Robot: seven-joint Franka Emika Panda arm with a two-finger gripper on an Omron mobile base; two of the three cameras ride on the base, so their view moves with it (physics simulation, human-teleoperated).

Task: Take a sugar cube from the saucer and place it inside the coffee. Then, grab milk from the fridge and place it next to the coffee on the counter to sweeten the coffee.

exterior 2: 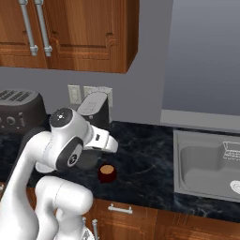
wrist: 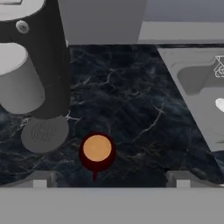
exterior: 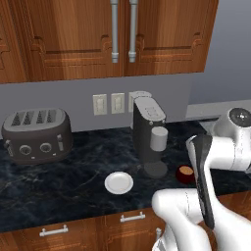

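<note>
Coffee (wrist: 97, 151): a dark red cup of tan liquid on the counter (wrist: 131, 113), just beside the coffee machine's (exterior: 149, 135) round base. Saucer (exterior: 118, 183): white, bare, on the machine's other side. Gripper (wrist: 111, 181): above the cup, jaws spread wide, holding nothing. Sink (exterior 2: 206, 164): set into the counter well right of the cup. Toaster (exterior: 37, 135): far left. No legible writing.

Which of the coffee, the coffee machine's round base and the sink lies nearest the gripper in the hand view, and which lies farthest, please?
Measured from the open gripper:
1. The coffee, just ahead, between the fingertips and slightly left.
2. The coffee machine's round base, further off to the left.
3. The sink, farthest, away to the right.
</note>
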